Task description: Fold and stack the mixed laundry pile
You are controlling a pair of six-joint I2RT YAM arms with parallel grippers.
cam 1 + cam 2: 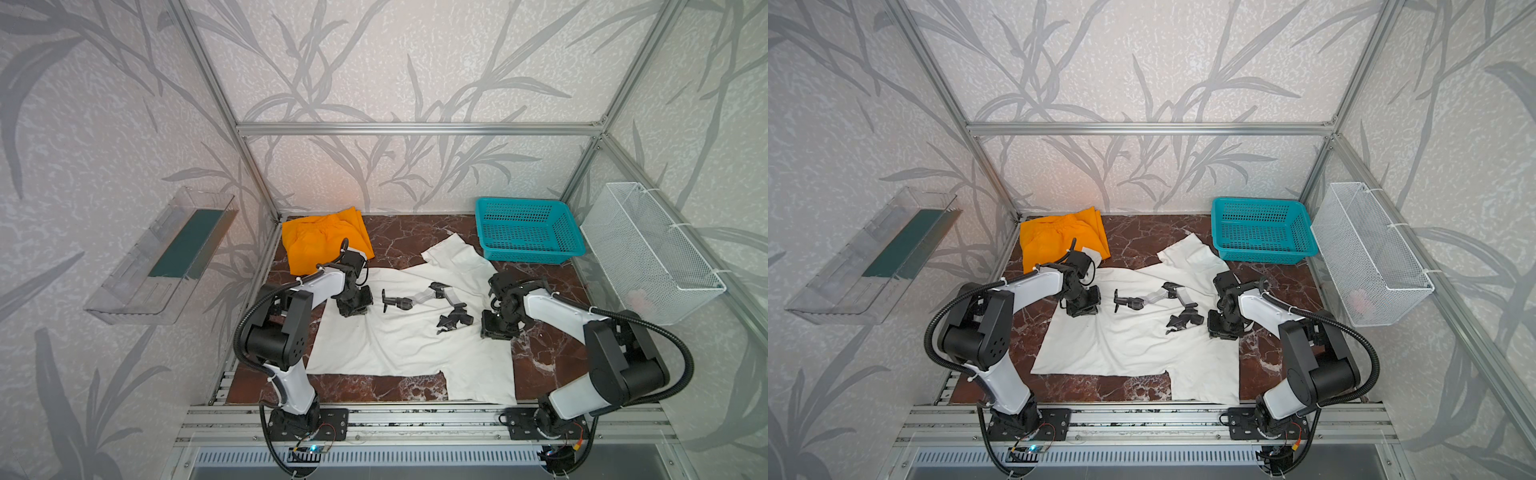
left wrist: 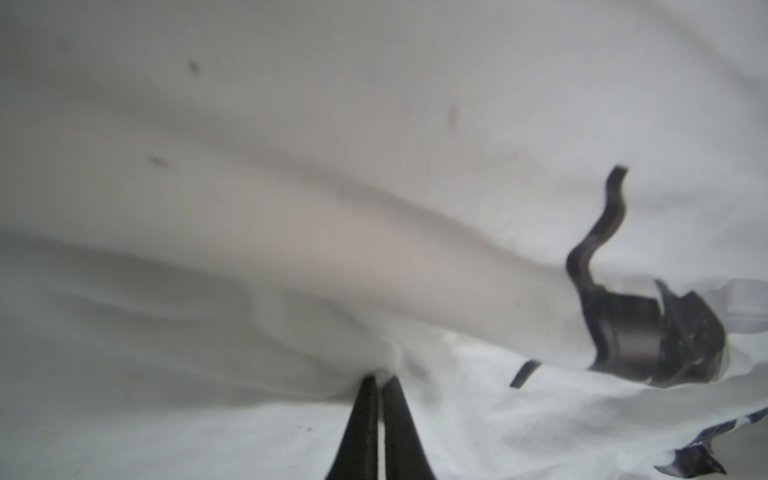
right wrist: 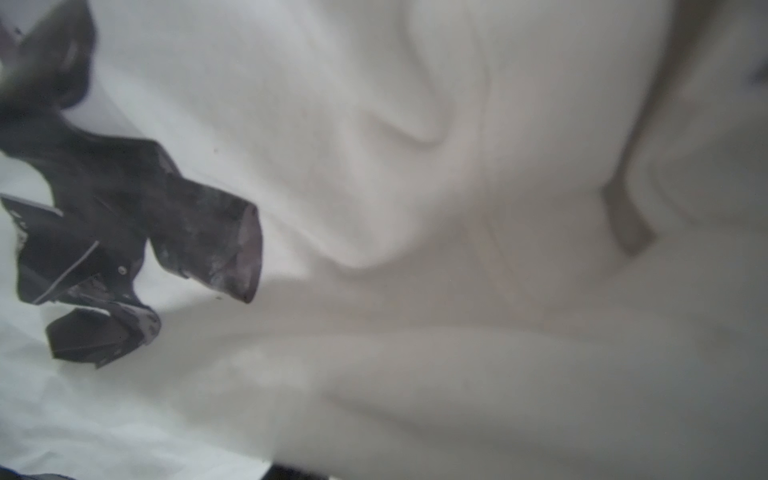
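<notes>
Two garments here: one white shirt spread under both tools, and one pair of orange trousers just behind my left tool, which is pressed together, pinching shirt cloth. The right tool sits at the shirt's edge, can't tell its grip. One teal basket beyond it.

No word, label, brand or number is readable in any view. The white shirt mid-frame carries a black-grey print of shapes only.
</notes>
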